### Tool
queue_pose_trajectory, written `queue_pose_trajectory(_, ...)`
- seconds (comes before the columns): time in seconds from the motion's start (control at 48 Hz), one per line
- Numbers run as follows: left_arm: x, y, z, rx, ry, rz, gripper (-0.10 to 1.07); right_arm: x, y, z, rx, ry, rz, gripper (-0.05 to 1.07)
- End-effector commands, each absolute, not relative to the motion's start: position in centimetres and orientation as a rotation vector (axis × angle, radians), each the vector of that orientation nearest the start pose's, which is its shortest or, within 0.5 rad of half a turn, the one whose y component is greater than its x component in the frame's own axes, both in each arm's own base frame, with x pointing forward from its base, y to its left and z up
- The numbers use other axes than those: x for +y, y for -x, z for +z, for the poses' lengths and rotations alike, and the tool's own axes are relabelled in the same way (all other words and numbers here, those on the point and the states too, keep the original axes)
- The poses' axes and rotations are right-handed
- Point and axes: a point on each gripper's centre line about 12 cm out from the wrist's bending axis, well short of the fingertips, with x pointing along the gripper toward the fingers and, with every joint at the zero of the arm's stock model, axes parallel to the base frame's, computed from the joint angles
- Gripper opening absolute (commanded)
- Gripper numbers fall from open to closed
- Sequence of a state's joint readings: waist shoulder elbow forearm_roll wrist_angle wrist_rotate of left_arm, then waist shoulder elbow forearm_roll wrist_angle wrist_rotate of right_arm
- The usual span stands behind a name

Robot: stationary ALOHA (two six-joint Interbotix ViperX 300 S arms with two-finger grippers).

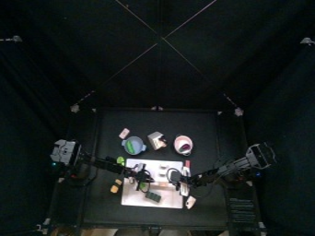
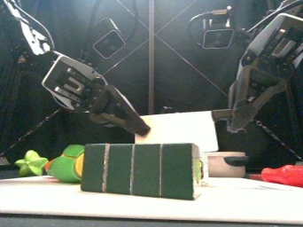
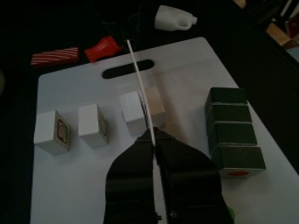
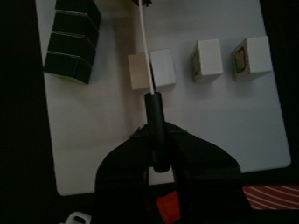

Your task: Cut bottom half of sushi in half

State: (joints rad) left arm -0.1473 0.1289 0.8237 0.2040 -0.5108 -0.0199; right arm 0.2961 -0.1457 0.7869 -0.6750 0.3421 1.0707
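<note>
Currently, stage: I judge the cut to be at or just past the bite, not cleanly finished.
Sushi: the pieces sit in a row on the white cutting board (image 3: 198, 61), which lies near the front of the desk (image 1: 209, 124), between the two arms.
Already apart: I see two outer pieces (image 4: 247, 54) (image 4: 208, 59) standing clear of each other and of the rest.
Under the blade: the knife (image 3: 140, 83) runs edge-on between a narrow beige slice (image 4: 138, 70) and a white slice (image 4: 162, 66); these two lie just beside each other, one on each side of the blade.
Separation: I cannot tell whether those two slices are fully parted or joined low down, as the blade hides the seam.
Right end effector (image 4: 149, 131): clenched on the knife's black handle.
Left end effector (image 3: 152, 144): closed over the far end of the blade, as far as I can see, steadying it from above.
Green block (image 3: 233, 131): a dark, segmented block on the board, well to one side of the blade and untouched.
Left to do: by my reading, press through if needed, lift the knife clear, and check that both slices stand free.
</note>
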Motion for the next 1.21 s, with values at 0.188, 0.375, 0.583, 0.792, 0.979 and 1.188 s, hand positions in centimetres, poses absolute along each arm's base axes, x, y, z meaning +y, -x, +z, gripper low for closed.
queue_pose_trajectory(0.188, -7.2, -38.0, 14.0, 0.361, -0.17, -0.286, 0.29, 6.6, -32.4, 18.7, 0.808, -0.186, -0.115, 0.37)
queue_pose_trajectory(0.375, -7.1, -38.2, 13.8, 0.365, -0.169, -0.285, 0.29, 6.5, -32.2, 18.4, 0.82, -0.186, -0.122, 0.37)
queue_pose_trajectory(0.583, -7.1, -38.2, 13.4, 0.378, -0.163, -0.281, 0.29, 6.6, -32.3, 18.0, 0.829, -0.182, -0.122, 0.37)
queue_pose_trajectory(0.792, -7.0, -38.2, 13.0, 0.39, -0.147, -0.268, 0.29, 6.6, -32.4, 17.4, 0.846, -0.184, -0.127, 0.37)
queue_pose_trajectory(0.979, -7.0, -38.3, 12.4, 0.405, -0.143, -0.264, 0.29, 6.7, -32.6, 16.8, 0.862, -0.184, -0.131, 0.37)
queue_pose_trajectory(1.188, -7.2, -38.7, 11.3, 0.428, -0.127, -0.258, 0.29, 6.8, -32.5, 15.7, 0.896, -0.195, -0.14, 0.37)
